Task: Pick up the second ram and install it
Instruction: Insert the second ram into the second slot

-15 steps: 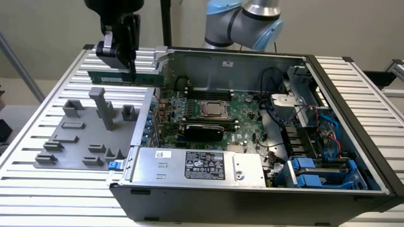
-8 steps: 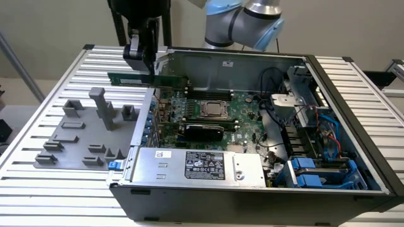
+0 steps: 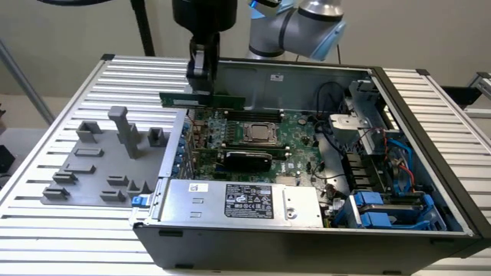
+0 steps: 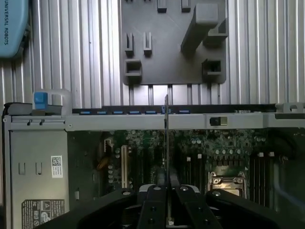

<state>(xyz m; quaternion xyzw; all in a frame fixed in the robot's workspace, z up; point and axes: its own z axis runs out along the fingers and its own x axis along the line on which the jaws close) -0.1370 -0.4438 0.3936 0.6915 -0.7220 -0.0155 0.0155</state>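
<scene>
The second ram [image 3: 202,101] is a long green stick hanging level in the air over the computer case's wall on the exterior view's left. My gripper [image 3: 201,89] is shut on its upper edge from above. In the wrist view the ram [image 4: 166,138] appears edge-on as a thin dark strip reaching out from between the black fingers [image 4: 153,208] of my gripper [image 4: 167,193]. It crosses the case rim and hangs over the motherboard [image 4: 143,152]. Black memory slots [image 4: 192,168] lie close beside the strip, near the CPU socket [image 3: 261,133].
The open case [image 3: 399,121] holds a grey power supply [image 3: 238,201], cables and blue drive brackets [image 3: 383,210]. A grey fixture plate [image 3: 107,161] with upright blocks lies beside the case on the ribbed table [image 3: 54,241].
</scene>
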